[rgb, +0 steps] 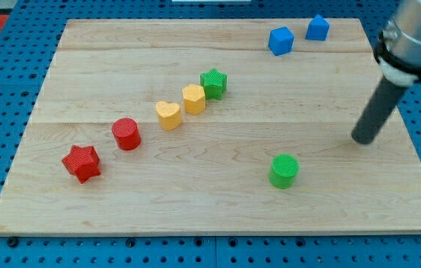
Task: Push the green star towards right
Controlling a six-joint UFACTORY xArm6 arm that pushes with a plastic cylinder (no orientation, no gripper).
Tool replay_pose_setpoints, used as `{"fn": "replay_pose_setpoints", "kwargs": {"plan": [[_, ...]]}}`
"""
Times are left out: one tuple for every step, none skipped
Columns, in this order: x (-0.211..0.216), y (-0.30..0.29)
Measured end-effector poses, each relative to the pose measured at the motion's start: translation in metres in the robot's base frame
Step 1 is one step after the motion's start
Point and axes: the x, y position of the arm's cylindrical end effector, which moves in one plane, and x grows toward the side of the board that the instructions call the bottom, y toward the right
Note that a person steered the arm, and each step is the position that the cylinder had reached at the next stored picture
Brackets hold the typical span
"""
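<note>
The green star [213, 83] sits near the middle of the wooden board [218, 186], at the upper end of a diagonal row of blocks. It touches a yellow hexagon [193, 98] at its lower left. My tip [361, 139] is on the board far to the view's right of the star and a little lower, with open board between them. The rod slants up to the view's top right corner.
A yellow heart [168, 115], a red cylinder [127, 133] and a red star [82, 162] continue the row down to the left. A green cylinder [283, 170] stands lower left of my tip. A blue cube [280, 40] and another blue block [317, 27] sit near the top edge.
</note>
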Motion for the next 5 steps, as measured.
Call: {"fn": "replay_pose_setpoints", "kwargs": {"plan": [[-0.036, -0.047], [-0.067, -0.110], [-0.104, -0.167], [-0.139, -0.204], [-0.144, -0.251]]}}
